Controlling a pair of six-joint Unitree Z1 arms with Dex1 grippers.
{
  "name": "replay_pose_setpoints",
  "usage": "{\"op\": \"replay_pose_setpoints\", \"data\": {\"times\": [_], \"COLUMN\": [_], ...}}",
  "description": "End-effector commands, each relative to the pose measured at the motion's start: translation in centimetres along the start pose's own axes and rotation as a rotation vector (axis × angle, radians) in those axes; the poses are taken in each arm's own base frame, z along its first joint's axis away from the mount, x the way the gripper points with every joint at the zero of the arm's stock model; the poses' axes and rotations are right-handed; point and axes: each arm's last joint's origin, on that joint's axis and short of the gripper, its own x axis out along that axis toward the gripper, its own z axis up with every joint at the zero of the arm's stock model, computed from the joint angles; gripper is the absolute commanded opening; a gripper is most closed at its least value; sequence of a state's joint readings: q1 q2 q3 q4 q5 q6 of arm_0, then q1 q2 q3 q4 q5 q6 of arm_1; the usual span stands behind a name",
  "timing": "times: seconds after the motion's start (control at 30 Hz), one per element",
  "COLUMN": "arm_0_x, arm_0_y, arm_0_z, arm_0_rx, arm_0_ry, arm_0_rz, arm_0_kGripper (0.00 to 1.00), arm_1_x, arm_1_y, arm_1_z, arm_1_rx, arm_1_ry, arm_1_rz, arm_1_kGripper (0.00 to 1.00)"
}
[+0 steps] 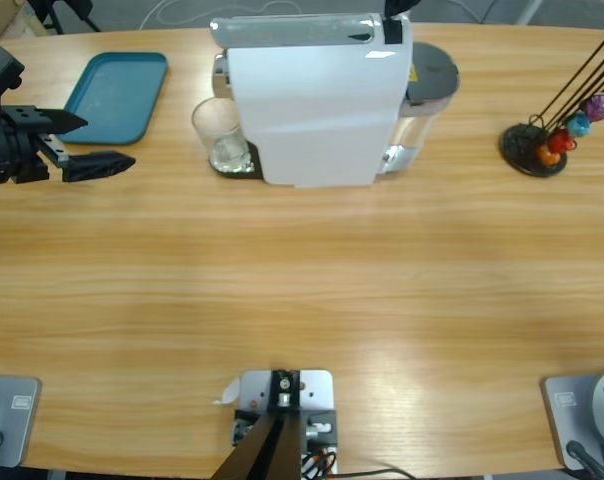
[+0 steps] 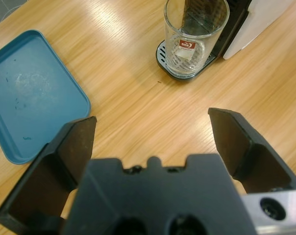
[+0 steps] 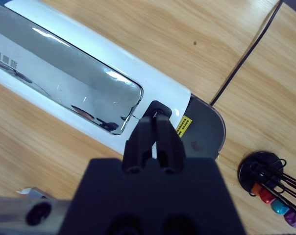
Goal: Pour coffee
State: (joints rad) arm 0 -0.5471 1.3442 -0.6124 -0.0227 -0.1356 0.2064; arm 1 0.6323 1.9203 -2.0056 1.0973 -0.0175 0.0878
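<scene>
A: From above, where do things stand?

B: The white coffee machine (image 1: 317, 100) sits at the table's (image 1: 302, 300) far side, an empty-looking glass (image 1: 220, 133) on its drip tray. No coffee is visible in it. The left gripper (image 1: 87, 145) hangs at the left edge beside a teal tray (image 1: 117, 95); a capsule rack (image 1: 547, 140) stands far right.

A: And the left wrist view?

B: Its jaws are spread wide, holding nothing. The glass (image 2: 194, 36) lies ahead, well apart.

A: The right wrist?

B: The right gripper (image 3: 157, 128) has its jaws pressed together, tips at a small black button (image 3: 160, 107) on the machine's top, whether touching I cannot tell. I judge brewing is being started; next comes a firm press, then waiting for the glass to fill.

A: Surroundings?

B: Pale wood-grain tabletop, a dark cable (image 3: 246, 58) trailing across it.
</scene>
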Motion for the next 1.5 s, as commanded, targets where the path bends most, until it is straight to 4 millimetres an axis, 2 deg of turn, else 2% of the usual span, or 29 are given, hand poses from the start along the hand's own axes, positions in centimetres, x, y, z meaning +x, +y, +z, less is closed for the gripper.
{"op": "replay_pose_setpoints", "data": {"times": [0.03, 0.2, 0.33, 0.4, 0.5, 0.53, 0.6, 0.67, 0.7, 1.03, 1.3, 1.5], "arm_0_x": [1.2, 1.2, 1.0, 0.9, 0.6, 0.4, 0.3, 0.3, 0.3, 0.1, 0.2, 0.2], "arm_0_y": [-0.3, -0.3, -0.3, -0.3, -0.3, -0.3, -0.4, -0.6, -0.7, -0.7, -0.8, -0.8], "arm_0_z": [-0.9, -0.9, -0.7, -0.6, -0.3, -0.2, -0.3, -0.3, -0.3, -0.2, -0.5, -0.3], "arm_0_rx": [0.004, 0.004, 0.005, 0.006, 0.007, 0.007, 0.008, 0.014, 0.014, 0.012, 0.009, 0.012], "arm_0_ry": [0.048, 0.048, 0.039, 0.031, 0.014, 0.008, 0.006, 0.006, 0.006, 0.001, 0.009, 0.003], "arm_0_rz": [-0.024, -0.024, -0.022, -0.02, -0.016, -0.015, -0.019, -0.024, -0.026, -0.022, -0.027, -0.031], "arm_0_kGripper": [1.0, 1.0, 1.0, 1.0, 1.0, 1.0, 1.0, 1.0, 1.0, 1.0, 1.0, 1.0], "arm_1_x": [4.2, 4.1, 3.0, 1.0, -3.5, -4.4, -4.9, -4.5, -4.3, -2.3, -2.1, -3.4], "arm_1_y": [-0.2, -0.2, -0.3, -0.4, -0.6, -0.6, -0.4, -0.2, -0.2, 0.3, 0.3, 0.2], "arm_1_z": [-1.1, -1.3, -1.2, -0.9, -0.2, -0.3, -0.5, -1.0, -1.1, -0.6, -0.8, -1.1], "arm_1_rx": [-0.01, -0.009, -0.009, -0.017, -0.015, -0.015, -0.019, -0.012, -0.006, 0.048, 0.067, 0.067], "arm_1_ry": [0.11, 0.112, 0.088, 0.033, -0.095, -0.119, -0.127, -0.107, -0.096, -0.01, 0.023, 0.018], "arm_1_rz": [-0.004, -0.006, -0.013, -0.024, -0.057, -0.052, -0.043, -0.038, -0.039, 0.039, 0.036, 0.038], "arm_1_kGripper": [0.0, 0.0, 0.0, 0.0, 0.0, 0.0, 0.0, 0.909, 0.996, 1.0, 1.0, 1.0]}}
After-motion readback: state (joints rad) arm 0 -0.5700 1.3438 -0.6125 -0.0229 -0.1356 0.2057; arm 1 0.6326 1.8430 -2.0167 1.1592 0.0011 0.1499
